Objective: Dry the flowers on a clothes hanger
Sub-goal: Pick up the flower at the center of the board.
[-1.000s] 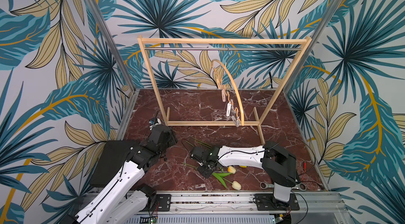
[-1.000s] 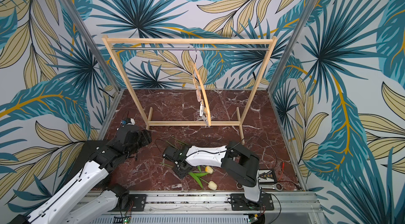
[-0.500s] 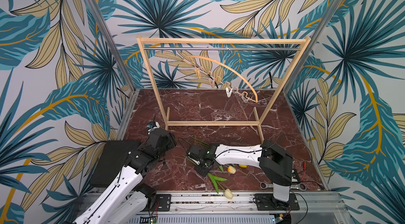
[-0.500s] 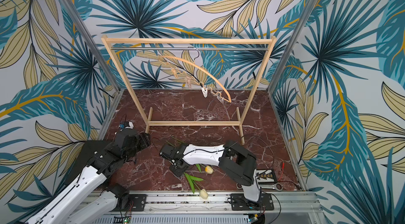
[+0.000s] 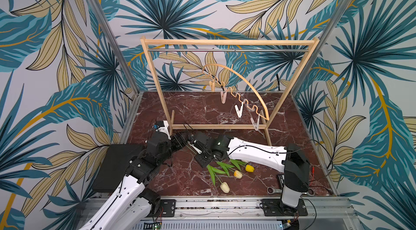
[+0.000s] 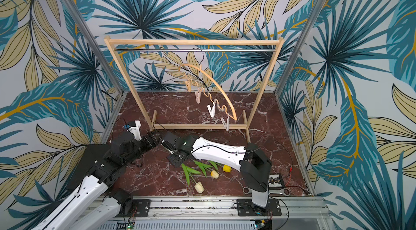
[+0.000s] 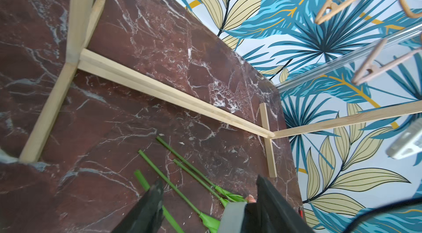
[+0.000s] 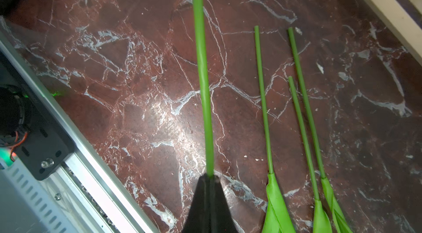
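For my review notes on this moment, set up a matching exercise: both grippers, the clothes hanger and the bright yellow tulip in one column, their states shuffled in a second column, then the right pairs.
Things
1. left gripper
2. right gripper
3. clothes hanger
4. yellow tulip

States
A. shut on a green stem
B. lying on the table
C. open
D. hooked on the metal rail, all pegs empty

Pairs: 1-C, 2-A, 3-D, 4-B
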`<state>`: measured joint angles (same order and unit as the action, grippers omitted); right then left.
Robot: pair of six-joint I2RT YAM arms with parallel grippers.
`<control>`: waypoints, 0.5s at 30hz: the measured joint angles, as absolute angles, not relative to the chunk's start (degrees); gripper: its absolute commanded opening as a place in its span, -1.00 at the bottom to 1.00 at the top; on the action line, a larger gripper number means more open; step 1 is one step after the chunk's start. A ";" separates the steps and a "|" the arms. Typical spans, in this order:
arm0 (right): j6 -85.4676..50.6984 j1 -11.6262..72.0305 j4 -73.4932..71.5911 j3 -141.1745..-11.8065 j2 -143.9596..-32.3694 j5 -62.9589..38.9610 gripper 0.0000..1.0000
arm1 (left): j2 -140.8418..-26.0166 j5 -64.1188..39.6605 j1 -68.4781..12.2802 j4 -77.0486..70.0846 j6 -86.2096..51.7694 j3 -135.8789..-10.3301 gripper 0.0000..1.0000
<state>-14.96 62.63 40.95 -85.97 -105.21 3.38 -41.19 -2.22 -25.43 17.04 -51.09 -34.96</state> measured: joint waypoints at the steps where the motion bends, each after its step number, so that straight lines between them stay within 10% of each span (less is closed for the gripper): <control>1: -15.22 62.61 41.06 -86.15 -105.19 3.31 -1.00 | -41.21 -2.57 -25.45 16.08 -51.31 -34.59 0.35; 15: -20.51 61.01 35.94 -85.21 -102.80 1.93 -1.00 | -39.31 -4.34 -20.01 22.22 -55.24 -34.24 0.73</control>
